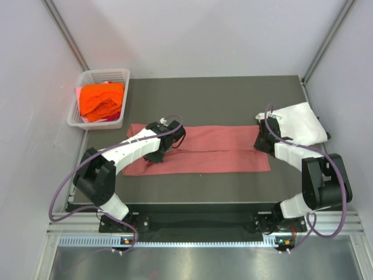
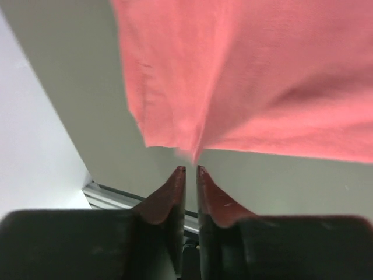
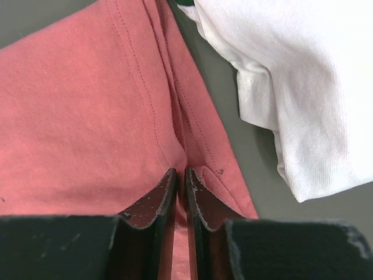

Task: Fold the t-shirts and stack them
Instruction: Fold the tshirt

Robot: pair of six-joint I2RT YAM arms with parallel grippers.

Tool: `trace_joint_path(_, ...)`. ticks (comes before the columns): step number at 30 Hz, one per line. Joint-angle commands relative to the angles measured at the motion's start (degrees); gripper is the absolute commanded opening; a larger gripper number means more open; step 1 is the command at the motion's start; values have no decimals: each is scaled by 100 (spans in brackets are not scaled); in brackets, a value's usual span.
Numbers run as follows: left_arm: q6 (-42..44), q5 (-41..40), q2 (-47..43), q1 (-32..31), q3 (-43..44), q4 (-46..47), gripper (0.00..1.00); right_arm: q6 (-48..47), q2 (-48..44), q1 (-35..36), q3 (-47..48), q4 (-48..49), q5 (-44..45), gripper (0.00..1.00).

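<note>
The dusty pink-red t-shirt [image 1: 215, 149] lies as a long folded strip across the middle of the table. My left gripper [image 1: 154, 156] is over its left part. In the left wrist view the fingers [image 2: 191, 170] are slightly open and the shirt [image 2: 262, 76] tapers to a point at their tips. My right gripper [image 1: 260, 142] is at the strip's right end, shut [image 3: 181, 171] on a puckered fold of the shirt [image 3: 76, 116]. The white t-shirt [image 1: 300, 123] lies folded at the back right, also in the right wrist view [image 3: 303, 87]. The orange t-shirt [image 1: 102, 100] is bunched in the basket.
The white mesh basket [image 1: 105, 72] stands at the table's back left corner. The dark table [image 1: 221, 99] is walled in by white panels on the left, back and right. A metal rail runs along the near edge [image 1: 198, 239].
</note>
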Motion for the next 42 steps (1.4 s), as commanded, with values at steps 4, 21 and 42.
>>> trace_joint_path(4,271,1206,-101,-219,166,150,37,-22,-457,57,334,-95,-93,18)
trace_joint_path(21,-256,2280,-1728,1759,-387,1802,60,92,-1425,1023,677,-622,-401,29)
trace_joint_path(42,-705,1745,-191,1759,-247,3147,46,303,-782,1964,985,-323,-340,27)
